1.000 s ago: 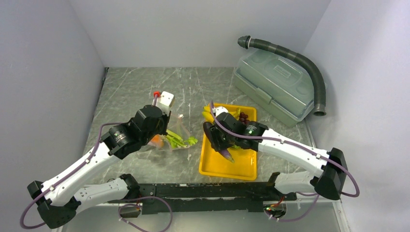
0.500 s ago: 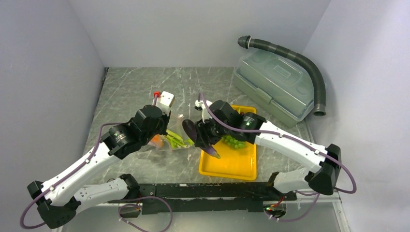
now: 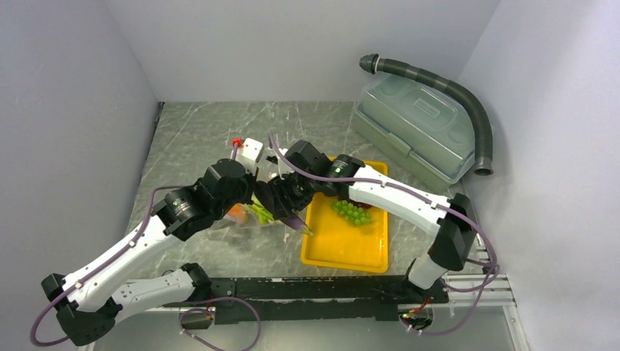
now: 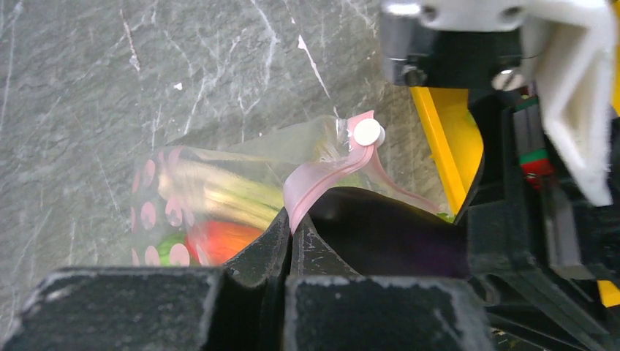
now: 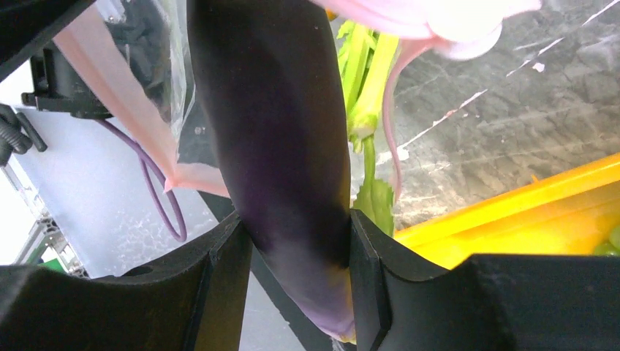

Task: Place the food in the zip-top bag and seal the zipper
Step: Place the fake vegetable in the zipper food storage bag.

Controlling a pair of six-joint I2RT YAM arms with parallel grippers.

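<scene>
Left gripper (image 4: 291, 235), fully closed, is pinching one lip of the pink zipper (image 4: 316, 181) and holding the mouth of the bag (image 4: 219, 164) up off the table (image 4: 88, 88). Right gripper (image 5: 296, 270), jaws partly apart, is clamping the eggplant (image 5: 274, 139) across its middle. The eggplant's far end is sitting at the bag mouth between the two pink lips, beside the tray (image 3: 343, 252). Green stalks (image 5: 365, 88) and a red piece (image 4: 223, 241) are lying inside the bag. Green grapes (image 3: 352, 212) are resting on the tray.

No readable text or labels anywhere
</scene>
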